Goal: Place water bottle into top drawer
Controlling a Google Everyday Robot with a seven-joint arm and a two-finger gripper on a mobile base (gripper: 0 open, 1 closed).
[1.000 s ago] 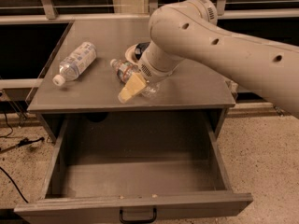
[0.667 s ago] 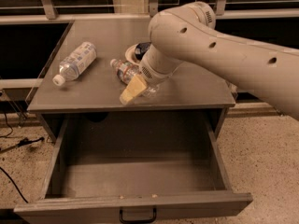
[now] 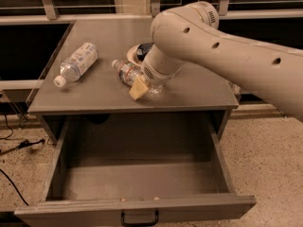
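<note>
- My gripper (image 3: pixel 141 85) sits low over the water bottle (image 3: pixel 124 71), which lies mid-tabletop (image 3: pixel 199 91) toward the front edge.
- I cannot tell whether it is gripping.
- The top drawer (image 3: pixel 189 207) hangs open below.

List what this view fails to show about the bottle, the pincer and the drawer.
Camera view:
- Pincer, at the water bottle on the cabinet top: gripping or not unclear, partly hidden by the arm.
- Water bottle: middle covered by the arm.
- Top drawer: front panel cut off by the bottom edge.
- Dark round object: mostly behind the arm.
</note>
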